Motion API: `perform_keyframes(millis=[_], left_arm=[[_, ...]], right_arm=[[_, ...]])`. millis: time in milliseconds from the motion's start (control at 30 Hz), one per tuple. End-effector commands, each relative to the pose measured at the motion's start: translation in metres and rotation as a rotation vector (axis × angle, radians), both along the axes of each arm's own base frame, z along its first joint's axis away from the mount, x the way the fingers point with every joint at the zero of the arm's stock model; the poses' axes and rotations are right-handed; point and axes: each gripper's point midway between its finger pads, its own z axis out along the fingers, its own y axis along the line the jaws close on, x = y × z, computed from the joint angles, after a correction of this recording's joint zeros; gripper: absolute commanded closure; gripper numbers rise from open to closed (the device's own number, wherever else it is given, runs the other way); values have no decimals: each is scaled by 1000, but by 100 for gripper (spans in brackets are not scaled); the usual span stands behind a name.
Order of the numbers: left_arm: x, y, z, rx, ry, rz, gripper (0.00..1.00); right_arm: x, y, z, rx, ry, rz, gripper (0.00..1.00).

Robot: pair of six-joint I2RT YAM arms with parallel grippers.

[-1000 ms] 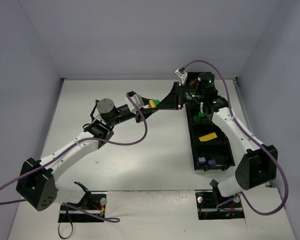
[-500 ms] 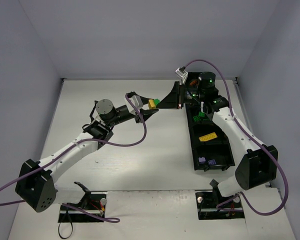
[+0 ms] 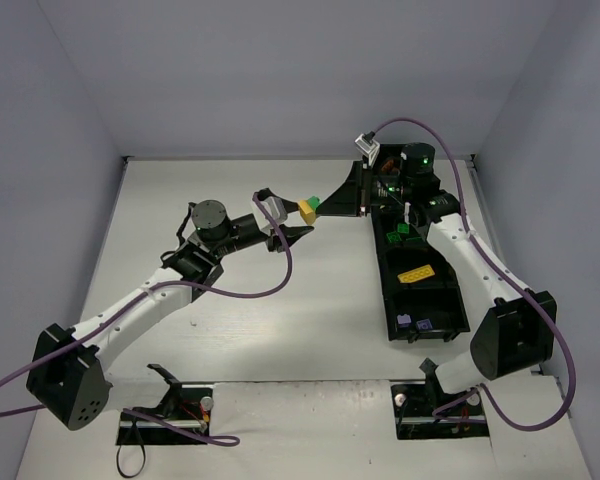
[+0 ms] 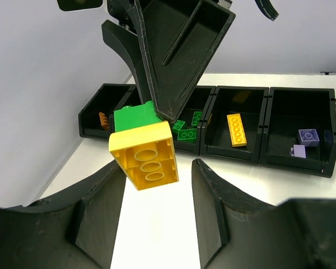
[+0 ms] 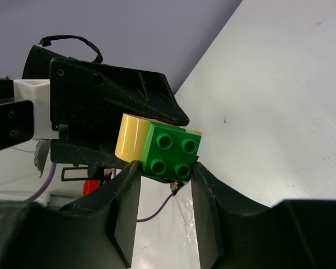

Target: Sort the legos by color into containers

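Tray [image 4: 264, 131] at right tabletop edge holds sorted legos [image 4: 235, 129]; right gripper [image 5: 163, 167] clamps green brick [image 5: 169, 150] joined to yellow brick [image 4: 147, 159], left gripper [image 4: 158, 165] gapes around it: pair unsplit, unbinned.

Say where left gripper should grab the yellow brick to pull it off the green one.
I'd pinch the yellow brick by its flat side walls, coming from its open underside, which faces the left gripper. The right gripper clamps the green brick beyond, so only yellow is free.

Bright, even light; soft shadows.
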Motion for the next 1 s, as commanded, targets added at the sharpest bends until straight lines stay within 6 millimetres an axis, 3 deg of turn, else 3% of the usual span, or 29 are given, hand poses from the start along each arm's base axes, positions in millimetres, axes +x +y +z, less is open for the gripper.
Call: perform_keyframes(millis=[0, 467, 733, 867, 933, 967], left_arm=[[-2, -1, 38, -56, -92, -20, 57], [20, -3, 56, -161, -70, 56, 57], [19, -6, 61, -169, -87, 36, 61], [16, -9, 59, -162, -87, 10, 70], [16, -9, 58, -160, -86, 6, 79], [16, -9, 58, -158, -85, 2, 88]], right_arm=[[-10, -4, 40, 54, -156, 29, 100], [-12, -4, 36, 49, -157, 23, 100], [-10, -4, 32, 45, -150, 20, 100], [-10, -4, 31, 44, -151, 20, 100], [-9, -4, 30, 42, -150, 19, 100], [-8, -4, 31, 42, -153, 16, 100]])
